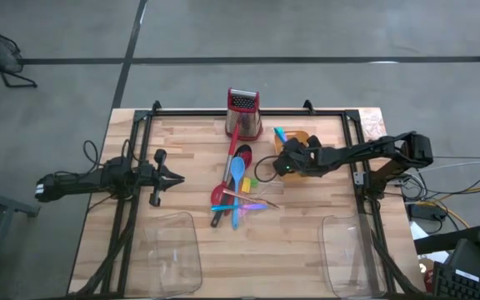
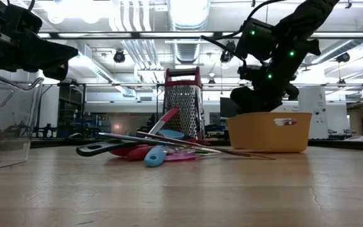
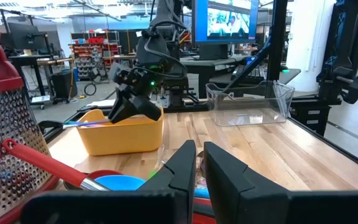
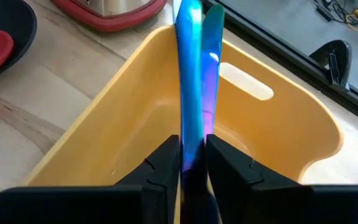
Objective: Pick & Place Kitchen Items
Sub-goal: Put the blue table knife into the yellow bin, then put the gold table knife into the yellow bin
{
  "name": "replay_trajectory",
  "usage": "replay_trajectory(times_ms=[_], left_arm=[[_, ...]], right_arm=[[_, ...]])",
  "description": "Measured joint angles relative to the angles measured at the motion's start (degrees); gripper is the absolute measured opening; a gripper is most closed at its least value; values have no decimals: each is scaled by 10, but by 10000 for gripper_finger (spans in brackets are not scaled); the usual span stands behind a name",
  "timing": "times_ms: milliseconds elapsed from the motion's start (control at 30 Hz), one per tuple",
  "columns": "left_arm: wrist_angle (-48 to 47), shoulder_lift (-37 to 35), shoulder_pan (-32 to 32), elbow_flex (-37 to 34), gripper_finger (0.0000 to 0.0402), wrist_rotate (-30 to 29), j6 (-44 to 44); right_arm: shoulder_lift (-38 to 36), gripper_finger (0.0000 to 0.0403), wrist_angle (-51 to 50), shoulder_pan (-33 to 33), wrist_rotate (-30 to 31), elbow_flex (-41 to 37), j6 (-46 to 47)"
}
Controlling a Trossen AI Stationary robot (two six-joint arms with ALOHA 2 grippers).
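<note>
The right gripper (image 4: 192,163) is hanging over the yellow bin (image 4: 278,134) at the table's far right, its fingers pinching an iridescent blue utensil (image 4: 194,81) whose far end is reaching across the bin's rim. The left gripper (image 3: 194,163) is waiting over the left of the table, fingers nearly together and holding nothing. The other utensils (image 1: 236,190) are lying heaped mid-table in front of the grater (image 1: 243,112)

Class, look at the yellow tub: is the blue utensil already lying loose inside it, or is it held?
Held. The right tool pinches the blue utensil over the yellow tub, one end past the rim.
</note>
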Motion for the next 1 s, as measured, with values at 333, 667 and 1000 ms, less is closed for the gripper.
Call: replay_trajectory(times_ms=[333, 667, 1000], left_arm=[[0, 0, 0, 0, 39, 0, 0], [0, 0, 0, 0, 39, 0, 0], [0, 0, 0, 0, 39, 0, 0]], right_arm=[[-5, 134, -3, 2, 0, 0, -1], [-12, 162, -2, 30, 0, 38, -40], [-11, 187, 71, 100, -89, 76, -127]])
